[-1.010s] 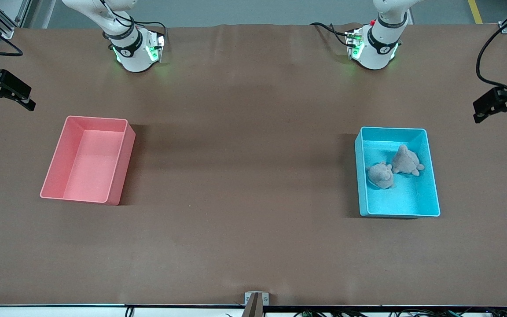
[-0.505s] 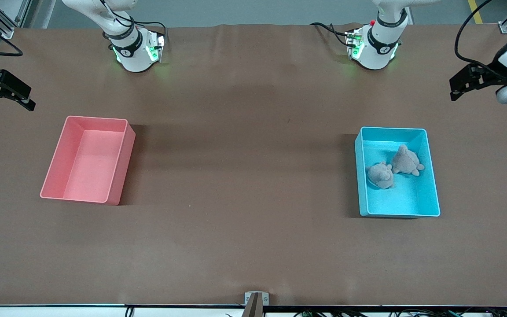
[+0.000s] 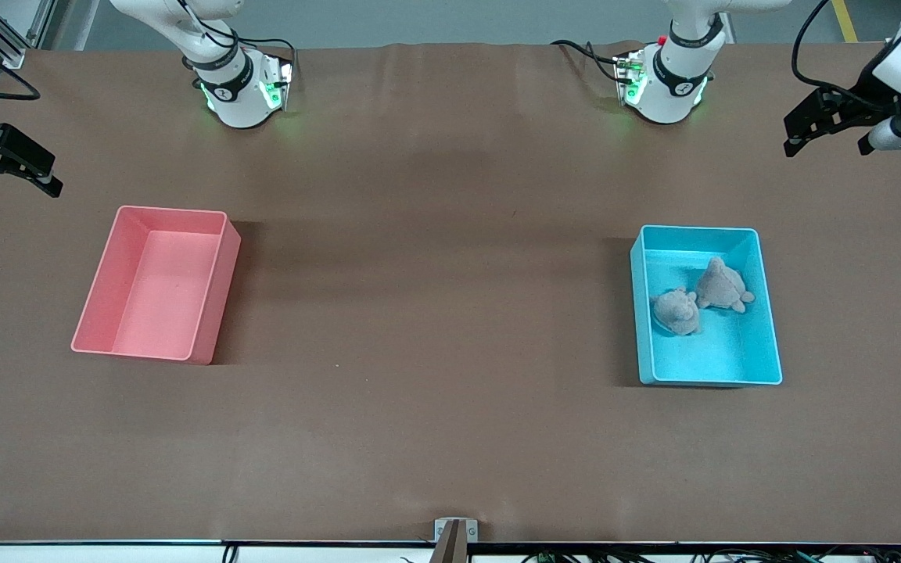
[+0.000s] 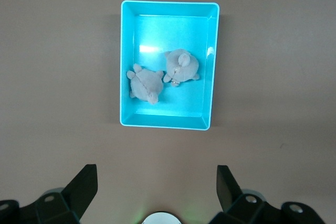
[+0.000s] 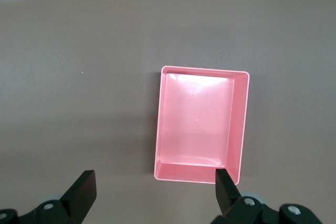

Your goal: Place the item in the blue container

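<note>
You have two toys (image 3: 701,299) in the blue bin (image 3: 766,313); the pink bin (image 3: 212,293) is empty. Both grippers, left (image 3: 826,129) and right (image 3: 8,168), hang high with fingers apart, holding nothing. It looks done.

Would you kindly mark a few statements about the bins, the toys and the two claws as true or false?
1. Two grey plush toys lie in the blue container. True.
2. The pink bin holds one toy. False: nothing shows in it.
3. The left claw grips a toy. False: it is open and holds nothing, over the table at the left arm's end.
4. The right claw is open. True.
5. The toys touch each other. True.
</note>
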Robot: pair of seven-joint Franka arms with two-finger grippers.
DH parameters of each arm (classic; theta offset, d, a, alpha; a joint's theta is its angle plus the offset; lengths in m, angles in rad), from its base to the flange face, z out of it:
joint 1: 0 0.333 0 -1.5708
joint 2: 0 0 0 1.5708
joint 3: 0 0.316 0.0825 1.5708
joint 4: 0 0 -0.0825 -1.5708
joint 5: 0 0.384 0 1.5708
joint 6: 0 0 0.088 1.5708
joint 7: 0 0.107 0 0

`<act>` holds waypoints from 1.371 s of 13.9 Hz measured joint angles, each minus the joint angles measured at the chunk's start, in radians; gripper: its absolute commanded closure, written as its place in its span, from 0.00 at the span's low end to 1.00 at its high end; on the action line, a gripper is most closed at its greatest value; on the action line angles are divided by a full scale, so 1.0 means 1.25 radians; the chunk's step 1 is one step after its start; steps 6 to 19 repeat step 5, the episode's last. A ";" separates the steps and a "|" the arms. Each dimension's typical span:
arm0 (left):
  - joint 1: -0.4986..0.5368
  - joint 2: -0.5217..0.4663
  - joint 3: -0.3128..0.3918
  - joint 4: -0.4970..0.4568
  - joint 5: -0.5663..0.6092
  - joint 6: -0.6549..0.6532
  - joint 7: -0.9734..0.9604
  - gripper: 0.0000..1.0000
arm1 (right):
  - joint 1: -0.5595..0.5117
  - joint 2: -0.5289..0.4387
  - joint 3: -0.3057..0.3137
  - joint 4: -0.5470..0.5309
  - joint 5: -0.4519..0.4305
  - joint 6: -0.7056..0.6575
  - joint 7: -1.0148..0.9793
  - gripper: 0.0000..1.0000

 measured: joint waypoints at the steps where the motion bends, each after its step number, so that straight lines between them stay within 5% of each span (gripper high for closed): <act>1: 0.000 0.009 0.001 0.018 0.000 -0.009 0.000 0.00 | 0.000 0.000 0.000 0.000 0.000 0.000 0.000 0.00; 19: 0.000 0.029 0.001 0.047 0.000 -0.019 -0.004 0.00 | 0.000 0.000 0.000 0.000 0.000 0.000 0.000 0.00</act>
